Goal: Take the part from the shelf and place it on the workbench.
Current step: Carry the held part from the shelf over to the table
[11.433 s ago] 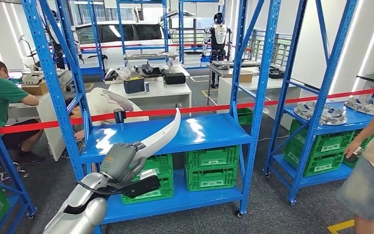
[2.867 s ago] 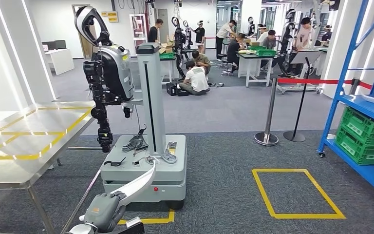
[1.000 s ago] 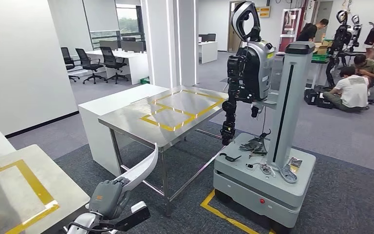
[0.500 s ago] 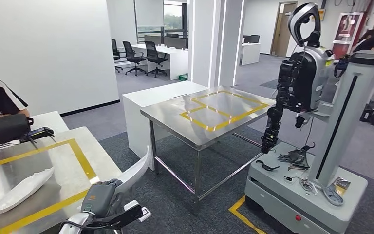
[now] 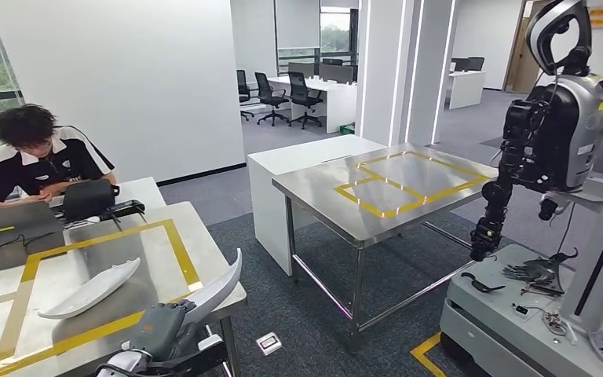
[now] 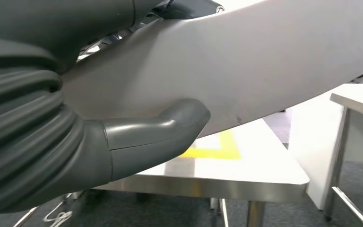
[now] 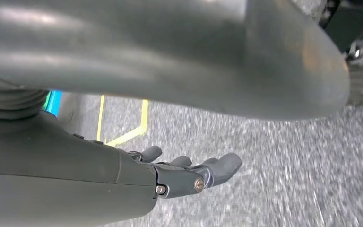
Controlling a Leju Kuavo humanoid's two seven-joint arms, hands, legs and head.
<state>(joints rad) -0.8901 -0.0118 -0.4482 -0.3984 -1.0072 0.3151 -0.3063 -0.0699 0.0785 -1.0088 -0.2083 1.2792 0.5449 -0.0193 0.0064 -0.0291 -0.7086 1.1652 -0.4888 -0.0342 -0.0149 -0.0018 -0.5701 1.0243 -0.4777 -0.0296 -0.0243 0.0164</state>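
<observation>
The white curved part (image 5: 218, 289) is in your left hand (image 5: 159, 331), at about 7 o'clock in the head view; the hand grips its lower end and the pointed tip rises up toward 1 o'clock, over the near corner of the workbench (image 5: 204, 259). In the left wrist view you see the thick grey thumb (image 6: 156, 135) pressed against the pale surface of the part (image 6: 246, 71), so the hold is firm. The workbench is a steel table with yellow tape lines, and on it, at 9 o'clock from the held part, a second white part (image 5: 90, 287) lies flat inside the taped frame. Farther at 10 o'clock a person (image 5: 35, 161) in a black and white shirt sits at the bench behind a laptop (image 5: 4, 228), with a black bag (image 5: 86, 199) beside it. A second steel table (image 5: 392, 184) stands at 2 o'clock, well apart, and at 3 o'clock another robot (image 5: 553, 118) is mounted on a grey wheeled base (image 5: 518, 314). Your right hand (image 7: 189, 175) hangs over the grey carpet, holding nothing, its dark fingers (image 7: 222, 165) only slightly bent and apart.
</observation>
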